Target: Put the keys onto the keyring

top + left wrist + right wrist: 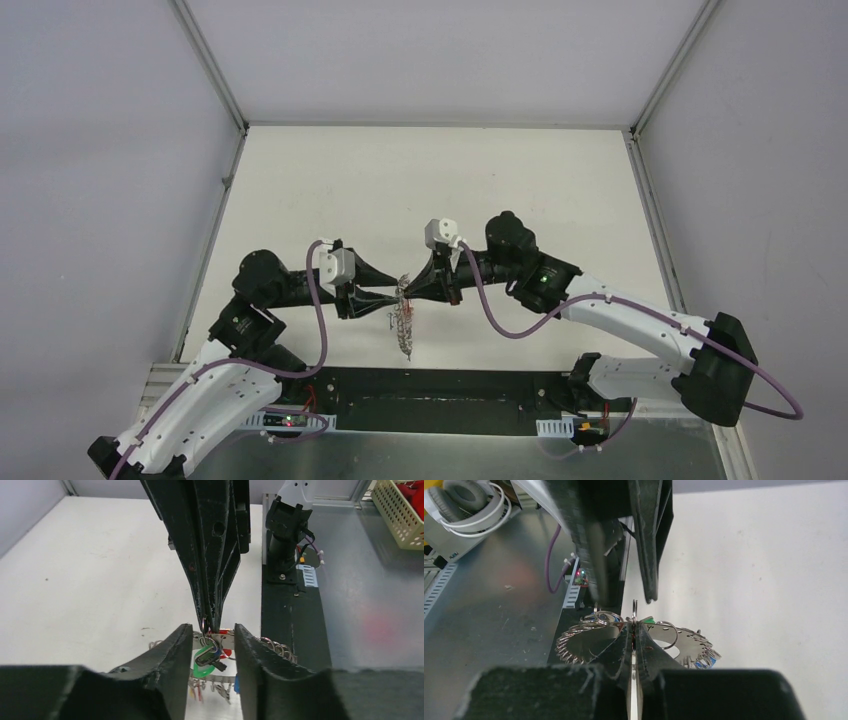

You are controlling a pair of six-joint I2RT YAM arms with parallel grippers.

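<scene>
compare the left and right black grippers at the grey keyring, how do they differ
The black left gripper has its jaws apart, either side of the flat grey metal keyring; the black right gripper is shut on its edge. The left reaches from the left, the right from opposite. Both taper to the ring.

I can read nothing here, no word, number, brand or sign. The keyring (223,641) in front of me shows plain grey metal; its green tag (199,670) carries no lettering I can make out; my white arm casings (200,400) are too small in the top view to tell any marking.
</scene>
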